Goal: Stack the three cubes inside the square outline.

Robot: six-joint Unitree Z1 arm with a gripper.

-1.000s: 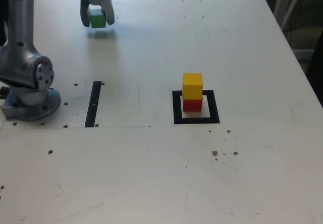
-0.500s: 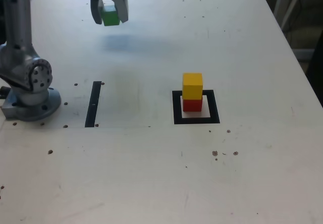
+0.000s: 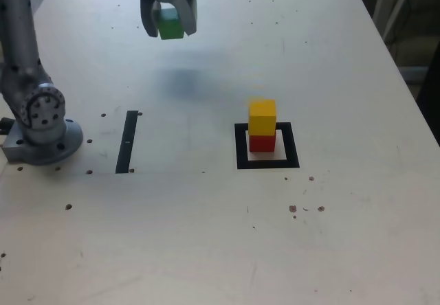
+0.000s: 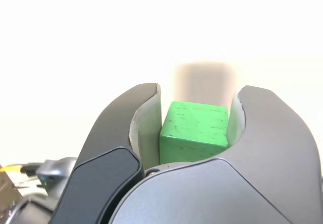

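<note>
Clenched on the green cube [image 4: 194, 128], with jaws raised clear of the table [image 3: 357, 236]. Farther right in the exterior view, the yellow cube [image 3: 262, 117] on top of the red cube [image 3: 262, 143], within the black square outline [image 3: 268, 164]. Toward that view's left, the thin black strip [image 3: 127, 142], near the arm's base [image 3: 42, 147].

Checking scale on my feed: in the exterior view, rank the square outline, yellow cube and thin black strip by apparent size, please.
1. Square outline
2. Thin black strip and yellow cube: too alike in area to rank.
</note>
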